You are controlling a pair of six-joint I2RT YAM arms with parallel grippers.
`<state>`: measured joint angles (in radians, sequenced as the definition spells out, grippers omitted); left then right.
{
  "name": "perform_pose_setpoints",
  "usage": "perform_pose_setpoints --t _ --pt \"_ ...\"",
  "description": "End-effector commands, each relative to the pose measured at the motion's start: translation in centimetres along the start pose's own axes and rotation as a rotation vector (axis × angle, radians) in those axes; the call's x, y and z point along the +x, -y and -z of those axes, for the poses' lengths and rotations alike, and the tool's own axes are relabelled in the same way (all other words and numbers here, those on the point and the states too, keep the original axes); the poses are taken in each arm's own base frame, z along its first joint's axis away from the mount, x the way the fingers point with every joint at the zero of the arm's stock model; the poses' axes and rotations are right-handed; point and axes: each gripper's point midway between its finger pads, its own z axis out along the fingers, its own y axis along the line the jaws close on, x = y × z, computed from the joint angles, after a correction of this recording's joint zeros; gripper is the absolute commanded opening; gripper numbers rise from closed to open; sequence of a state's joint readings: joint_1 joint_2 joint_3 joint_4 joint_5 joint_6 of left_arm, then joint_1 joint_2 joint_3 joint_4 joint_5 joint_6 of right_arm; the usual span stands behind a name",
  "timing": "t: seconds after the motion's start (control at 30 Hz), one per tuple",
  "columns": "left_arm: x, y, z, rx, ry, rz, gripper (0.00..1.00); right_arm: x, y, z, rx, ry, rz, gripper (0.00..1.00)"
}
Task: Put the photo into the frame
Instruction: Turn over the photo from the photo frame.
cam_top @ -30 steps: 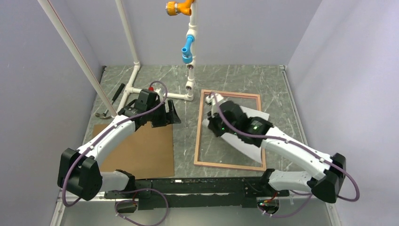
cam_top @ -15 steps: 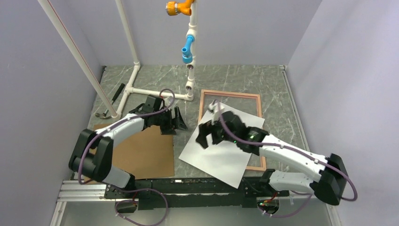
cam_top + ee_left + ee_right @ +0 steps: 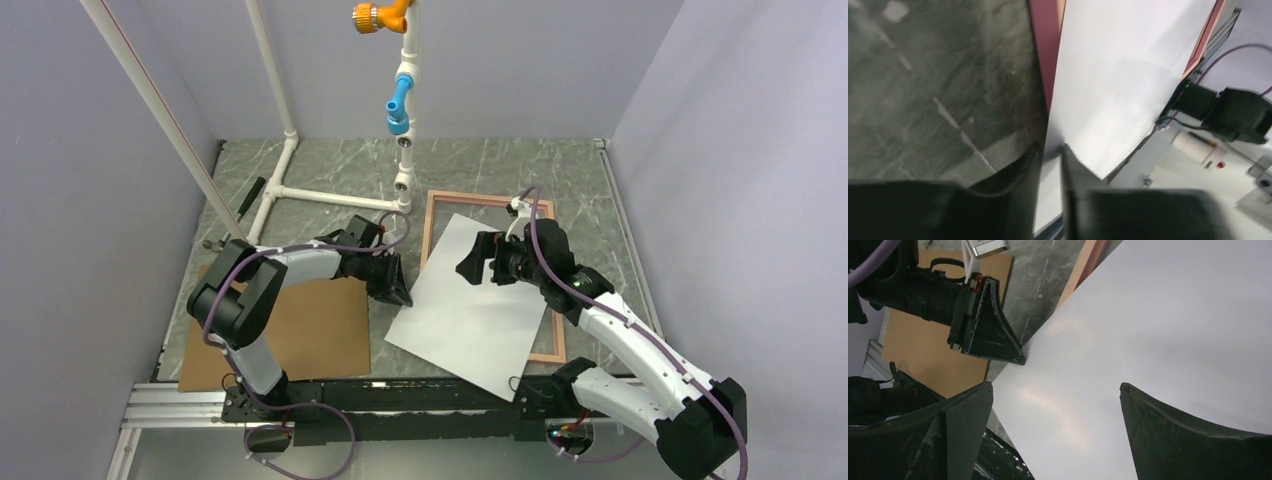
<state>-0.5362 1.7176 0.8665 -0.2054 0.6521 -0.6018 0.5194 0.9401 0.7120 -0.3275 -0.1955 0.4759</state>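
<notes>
The photo (image 3: pixel 470 310) lies white back up, askew over the frame (image 3: pixel 480 197), with its near corner past the frame's front rail. Its print side is hidden. The frame lies flat on the table, tan side up, its dark pink edge (image 3: pixel 1045 50) beside the photo (image 3: pixel 1118 75). My left gripper (image 3: pixel 398 293) is at the photo's left edge, and in the left wrist view that edge runs between the nearly closed jaws of the left gripper (image 3: pixel 1049 147). My right gripper (image 3: pixel 478 268) hovers over the sheet's back half. In its own view the right gripper (image 3: pixel 1056 385) is wide open above the photo (image 3: pixel 1148 330), holding nothing.
A brown backing board (image 3: pixel 300 320) lies at the front left beside the photo. The white pipe stand (image 3: pixel 330 197) with blue and orange fittings rises at the back. A hammer lies by the left wall.
The right gripper opened, let go of the photo and drew back to the right. The photo now lies askew across the frame. The left arm swung right and closed on its left edge.
</notes>
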Motion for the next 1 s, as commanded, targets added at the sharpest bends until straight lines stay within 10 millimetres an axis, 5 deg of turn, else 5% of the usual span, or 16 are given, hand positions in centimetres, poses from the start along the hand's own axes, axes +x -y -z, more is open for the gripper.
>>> perform_pose_setpoints --t 0.0,0.07,0.53,0.97 --pt "-1.2 1.9 0.3 0.054 0.044 -0.071 0.10 -0.5 -0.2 0.6 -0.028 0.005 -0.020 0.99" --pt "-1.4 2.1 0.5 0.050 0.059 -0.074 0.00 -0.9 0.0 0.8 -0.021 0.009 -0.025 0.99" --pt "-6.7 5.0 4.3 0.033 0.403 0.050 0.00 -3.7 -0.1 1.7 -0.021 0.049 -0.052 0.99" --pt "-9.2 4.8 7.5 0.016 0.648 0.162 0.00 -3.8 0.6 1.9 0.009 0.055 -0.085 0.99"
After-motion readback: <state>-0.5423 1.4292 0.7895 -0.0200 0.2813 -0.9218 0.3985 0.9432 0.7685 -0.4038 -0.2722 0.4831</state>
